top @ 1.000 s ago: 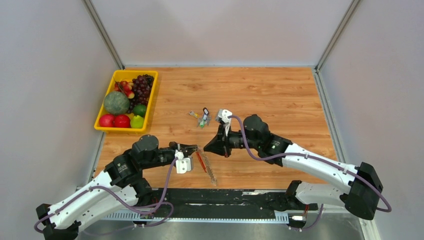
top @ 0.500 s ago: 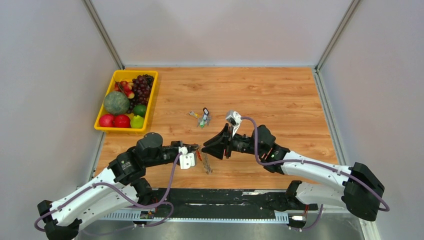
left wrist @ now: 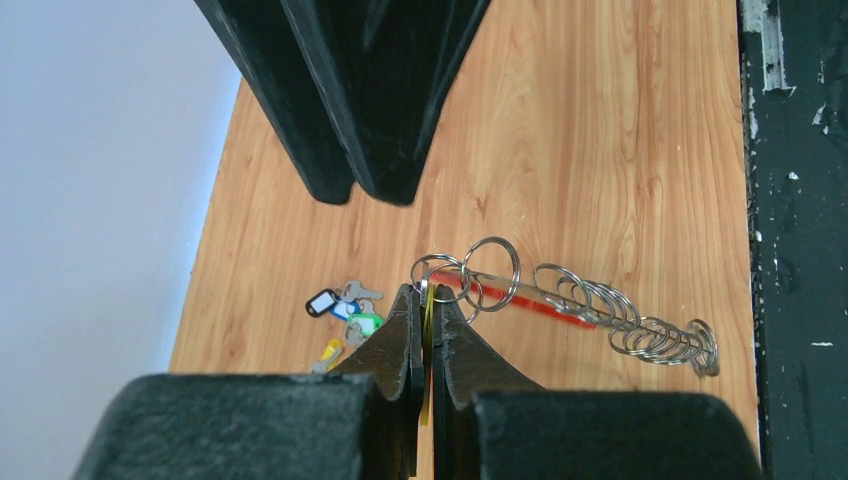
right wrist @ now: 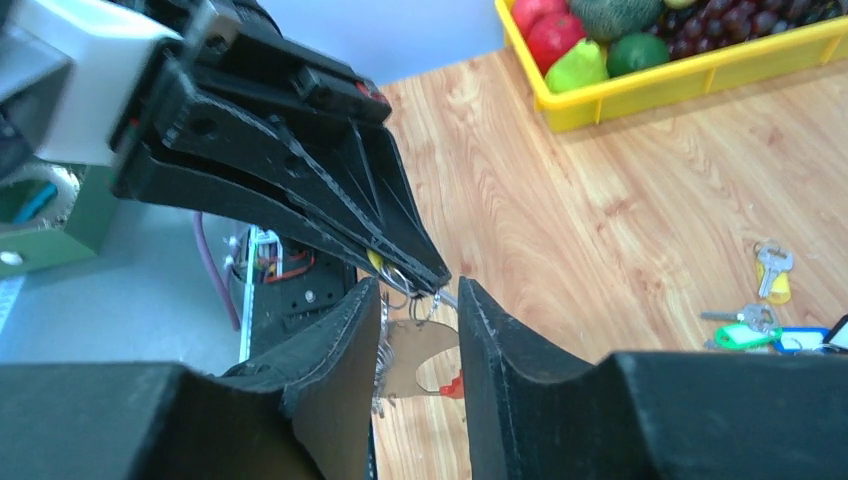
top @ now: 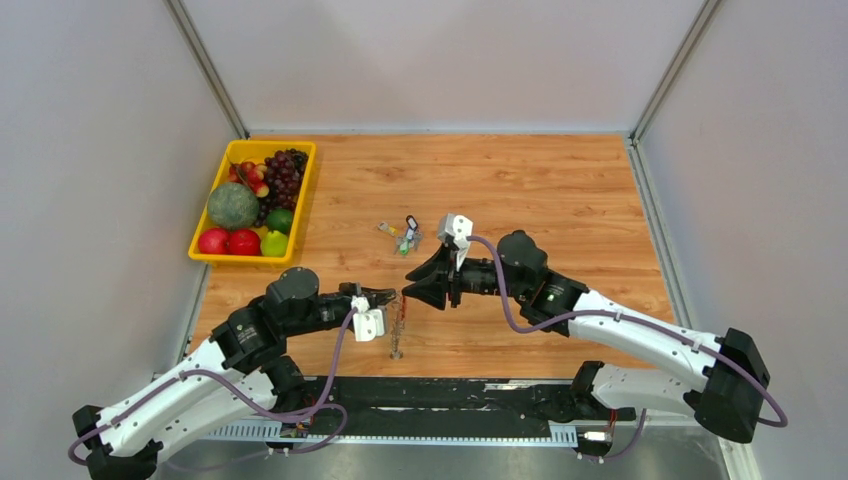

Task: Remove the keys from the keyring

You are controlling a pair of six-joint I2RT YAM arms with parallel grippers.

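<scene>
Two tools meet mid-frame overhead: the left tool (left wrist: 427,292) is clamped on the red keyring (left wrist: 530,298), its metal rings (top: 398,338) dangling over the worktop (top: 560,200), while the right tool (right wrist: 415,292) stands part open just before it. Next, I'd say, it must pinch one key and work it off.

My right tool (right wrist: 418,290), shut a second ago, has parted its fingers. The bright red oval keyring (top: 401,312) and its row of small silver-grey metal rings (top: 397,342) have swung in from a rightward slant and now trail almost straight from my left tool (top: 395,296) toward my bases.
</scene>
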